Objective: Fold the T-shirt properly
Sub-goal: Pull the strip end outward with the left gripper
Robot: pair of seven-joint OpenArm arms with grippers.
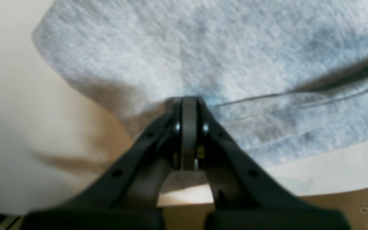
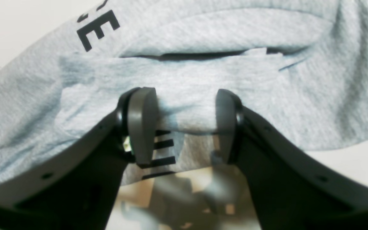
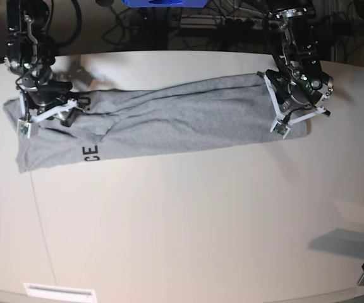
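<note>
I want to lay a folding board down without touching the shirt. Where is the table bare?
The broad stretch of table in front of the T-shirt, down to the near edge, is bare. A narrower bare strip runs behind the shirt, between the two arms. Both shirt ends are crowded: left pincer at one, right pincer at the other.

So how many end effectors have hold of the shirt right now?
1 for sure. The left end effector is shut on the T-shirt, at its right end in the base view. The right end effector stands open around a fold at the other end.
</note>
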